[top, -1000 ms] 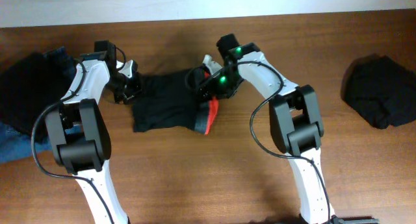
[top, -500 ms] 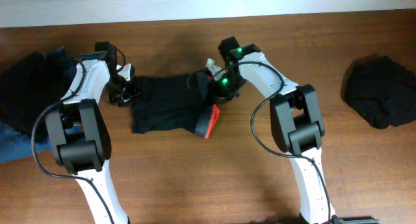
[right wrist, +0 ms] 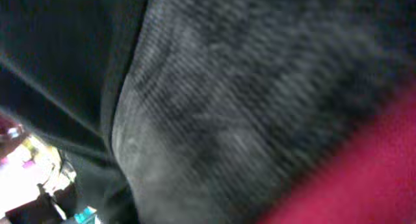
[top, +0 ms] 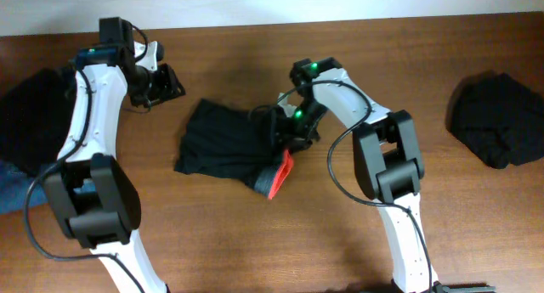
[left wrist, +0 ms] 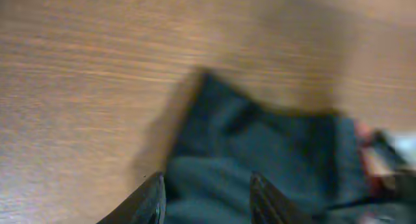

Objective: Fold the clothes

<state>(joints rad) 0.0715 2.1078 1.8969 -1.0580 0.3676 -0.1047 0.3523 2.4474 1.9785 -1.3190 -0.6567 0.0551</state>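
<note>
Trousers crumpled on surface, right jaws in contact.
Wooden surface (top: 255, 242) carries black trousers (top: 217, 142), bunched, red trim at their right end. Right jaws are buried in that end's grey waistband and their state cannot be determined. Left jaws are open and empty, just beyond the trousers' upper-left corner, not touching.

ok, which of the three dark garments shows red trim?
The folded black trousers mid-table, at the right gripper. The left black heap and right black heap show none.
</note>
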